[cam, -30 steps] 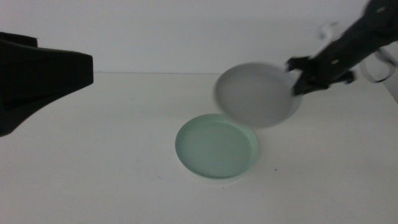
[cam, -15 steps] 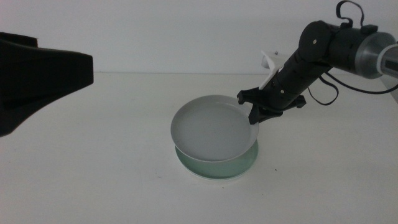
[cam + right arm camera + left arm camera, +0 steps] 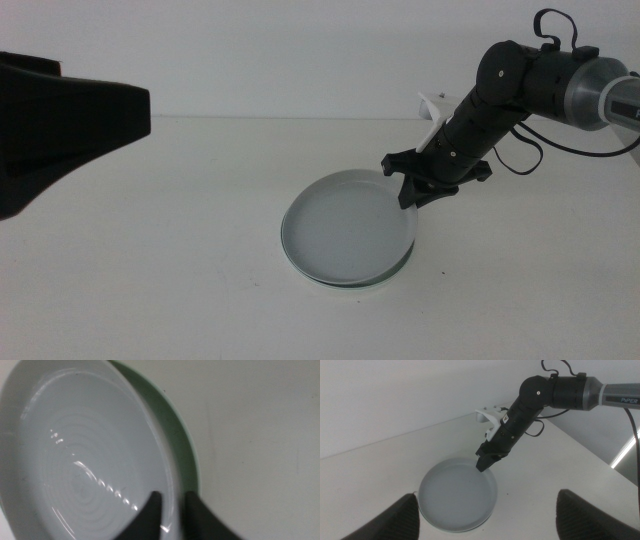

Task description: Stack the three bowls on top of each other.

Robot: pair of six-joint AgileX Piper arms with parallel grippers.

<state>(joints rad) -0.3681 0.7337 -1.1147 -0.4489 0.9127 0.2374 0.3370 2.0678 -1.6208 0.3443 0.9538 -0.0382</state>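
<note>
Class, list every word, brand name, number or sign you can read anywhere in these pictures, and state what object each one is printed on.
"PiPER": white lettering on the grey forearm tube of the right arm, readable only in the left wrist view.
No other text: the shallow grey bowl, the mint green bowl beneath it, the white table and the right gripper carry no readable marks.

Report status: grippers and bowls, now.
Right gripper releasing rim of grey shallow bowl, nested in mint green shallow bowl. Left gripper open, waiting above. Third bowl not visible.
</note>
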